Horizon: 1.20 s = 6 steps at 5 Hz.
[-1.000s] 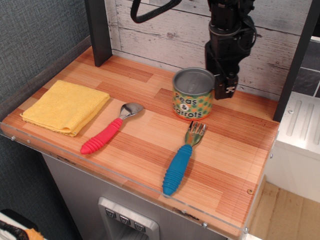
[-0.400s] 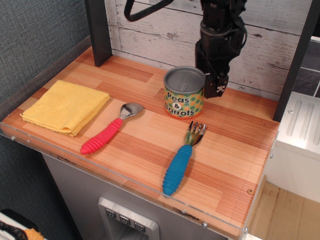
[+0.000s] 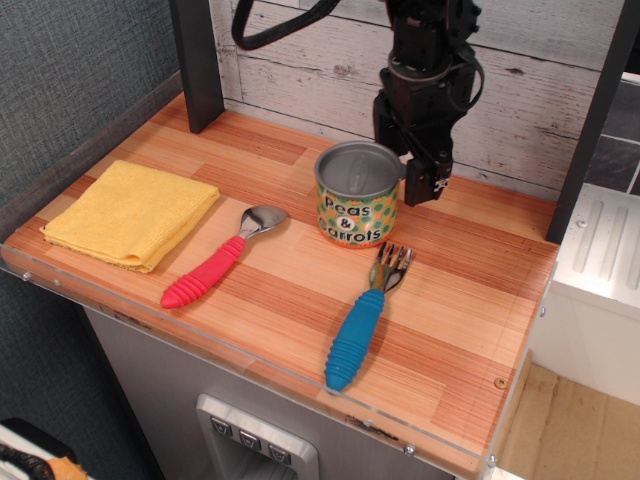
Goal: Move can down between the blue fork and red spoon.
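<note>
I see the can (image 3: 359, 207) standing upright on the counter (image 3: 470, 290); the pincer (image 3: 420, 165) hangs just beside the can, at its right rear rim, and seems to touch it; if the pincer is spread or pressed together, I cannot tell from this view; the red spoon (image 3: 218, 260) lies to the left front of the can, the blue fork (image 3: 364, 318) in front of the can, its tines near the base; a yellow cloth (image 3: 133, 212) lies far left of the can.

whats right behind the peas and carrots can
The gripper stands at the can's back right edge, with the white plank wall beyond. The can hides the wooden tabletop strip directly behind it, and whether the fingers touch its rim.
</note>
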Tool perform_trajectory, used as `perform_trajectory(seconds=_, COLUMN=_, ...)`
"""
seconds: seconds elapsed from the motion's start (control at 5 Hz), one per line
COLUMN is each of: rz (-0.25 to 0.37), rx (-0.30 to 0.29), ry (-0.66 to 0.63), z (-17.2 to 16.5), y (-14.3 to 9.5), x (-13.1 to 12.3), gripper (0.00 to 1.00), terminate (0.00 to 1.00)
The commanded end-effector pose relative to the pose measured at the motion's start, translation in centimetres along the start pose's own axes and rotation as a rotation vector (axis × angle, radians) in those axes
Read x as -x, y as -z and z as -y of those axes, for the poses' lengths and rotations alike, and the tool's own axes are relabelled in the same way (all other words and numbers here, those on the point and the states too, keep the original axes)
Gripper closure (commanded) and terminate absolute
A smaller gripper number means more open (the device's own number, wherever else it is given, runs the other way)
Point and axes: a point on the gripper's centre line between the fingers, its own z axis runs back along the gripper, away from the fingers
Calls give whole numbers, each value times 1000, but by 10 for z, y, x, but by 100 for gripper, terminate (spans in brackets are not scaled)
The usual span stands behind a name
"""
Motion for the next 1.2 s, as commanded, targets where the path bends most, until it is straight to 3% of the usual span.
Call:
perform_trajectory(seconds=0.0, rz=56, rx=-51, ry=-32, z=-3, y=-31, x=13, gripper=0, terminate=0)
perform_trajectory(seconds=1.0, rz=61, rx=-71, ry=-106, z=13, y=-36, x=36, gripper=0, terminate=0)
